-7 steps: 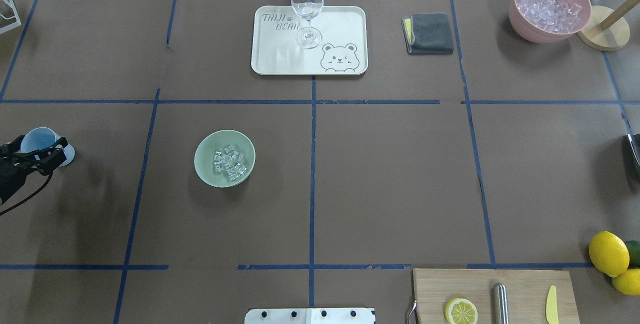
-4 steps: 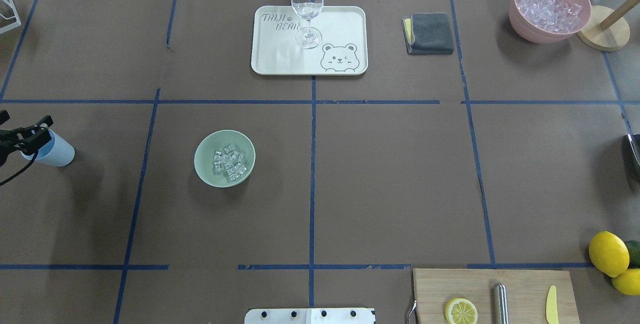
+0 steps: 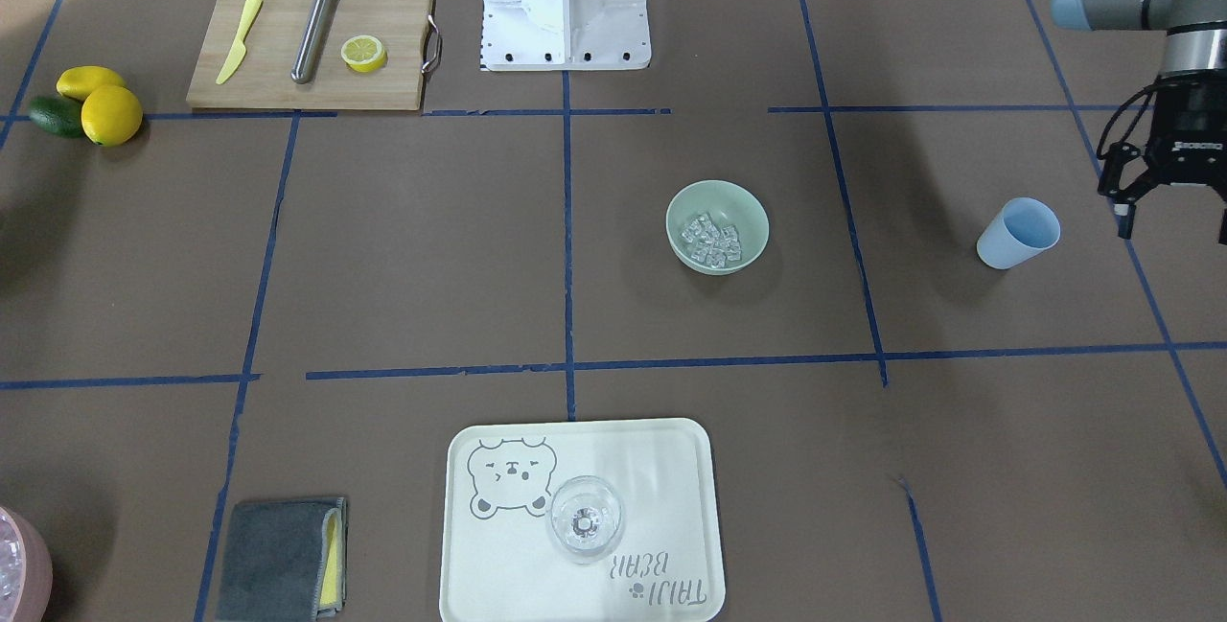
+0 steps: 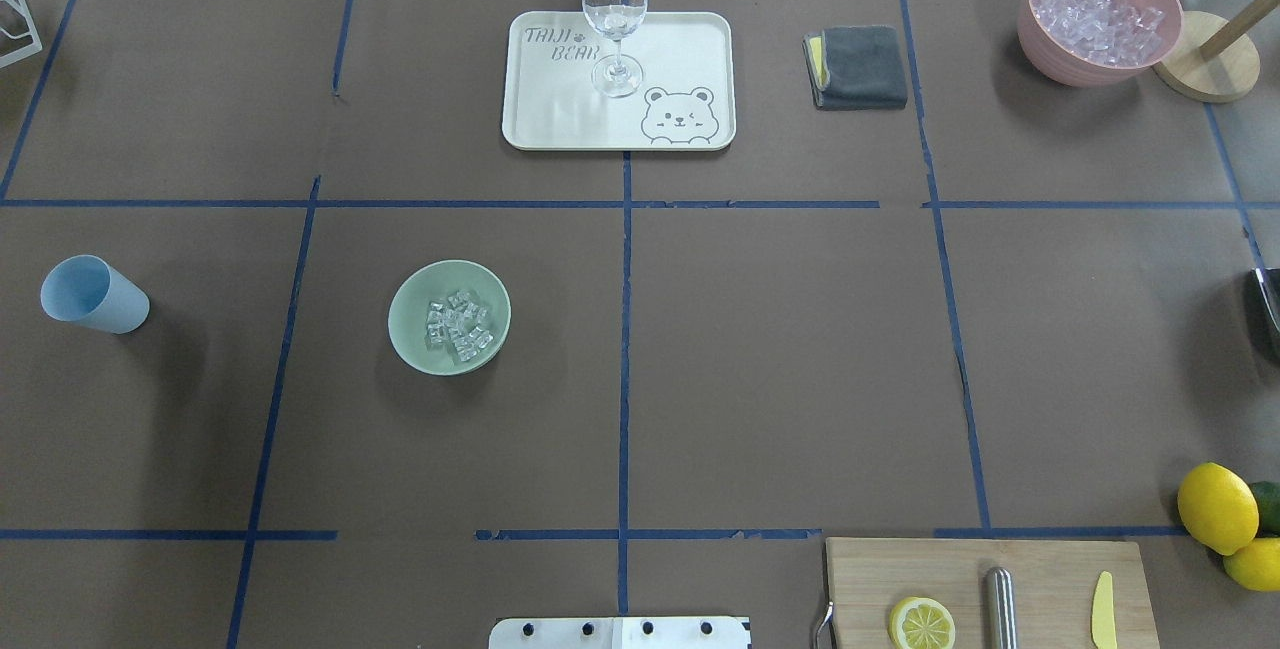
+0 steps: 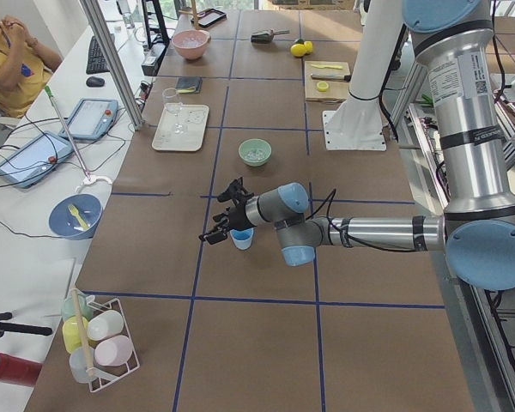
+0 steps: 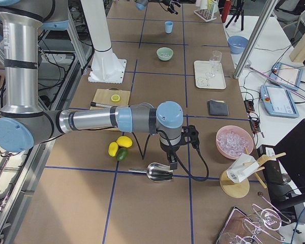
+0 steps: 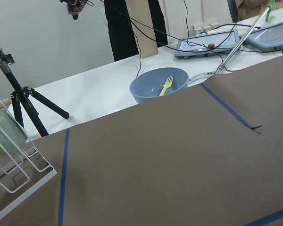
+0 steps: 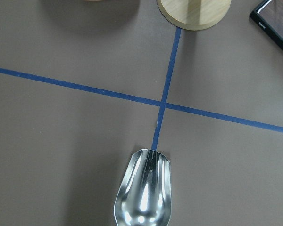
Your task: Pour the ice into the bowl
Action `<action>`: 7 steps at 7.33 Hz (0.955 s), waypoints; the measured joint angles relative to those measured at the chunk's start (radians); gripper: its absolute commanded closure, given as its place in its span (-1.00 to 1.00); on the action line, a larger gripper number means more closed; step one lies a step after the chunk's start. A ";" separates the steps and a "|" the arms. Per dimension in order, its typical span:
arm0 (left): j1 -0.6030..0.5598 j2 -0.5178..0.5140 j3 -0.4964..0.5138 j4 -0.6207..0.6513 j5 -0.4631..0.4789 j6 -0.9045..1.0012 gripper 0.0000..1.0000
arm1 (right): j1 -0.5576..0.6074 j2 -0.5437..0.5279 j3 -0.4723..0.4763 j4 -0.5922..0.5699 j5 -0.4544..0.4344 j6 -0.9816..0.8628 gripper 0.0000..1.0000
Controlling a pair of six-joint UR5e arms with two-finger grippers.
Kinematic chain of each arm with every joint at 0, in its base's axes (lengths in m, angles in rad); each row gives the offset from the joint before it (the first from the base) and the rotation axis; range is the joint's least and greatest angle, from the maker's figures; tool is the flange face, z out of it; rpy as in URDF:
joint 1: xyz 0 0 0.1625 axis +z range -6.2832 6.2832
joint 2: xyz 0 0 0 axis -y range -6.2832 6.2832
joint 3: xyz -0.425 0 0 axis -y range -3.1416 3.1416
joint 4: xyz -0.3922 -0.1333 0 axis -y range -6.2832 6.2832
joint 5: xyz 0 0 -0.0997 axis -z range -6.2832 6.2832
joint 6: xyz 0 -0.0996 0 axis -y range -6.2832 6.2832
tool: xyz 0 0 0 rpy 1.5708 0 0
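Nearest the robot's base, on its right, a wooden cutting board carries a lemon half. Beyond the board's end, the right gripper hangs high above a metal scoop lying on the table. Its fingers are spread wide.

At mid-table, left of the centre line, the mint-green bowl stands with the ice heaped inside it as a cluster of clear cubes. Well to its left a blue cup stands upright. The left gripper hovers near the cup on its outer side, fingers spread and holding nothing, clear of the cup.

Farthest out, a cream tray bears a wine glass. To its right lie a folded grey cloth and a pink bowl full of ice cubes.
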 measured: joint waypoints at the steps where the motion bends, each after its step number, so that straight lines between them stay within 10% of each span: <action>1: -0.153 -0.033 -0.005 0.127 -0.154 0.169 -1.00 | 0.000 0.000 0.027 0.000 0.007 0.001 -1.00; 4: -0.453 -0.120 -0.011 0.627 -0.498 0.434 -1.00 | -0.045 0.018 0.081 0.003 0.064 0.006 -1.00; 7: -0.536 -0.160 -0.009 1.099 -0.611 0.462 -1.00 | -0.200 0.111 0.145 0.002 0.075 0.182 -1.00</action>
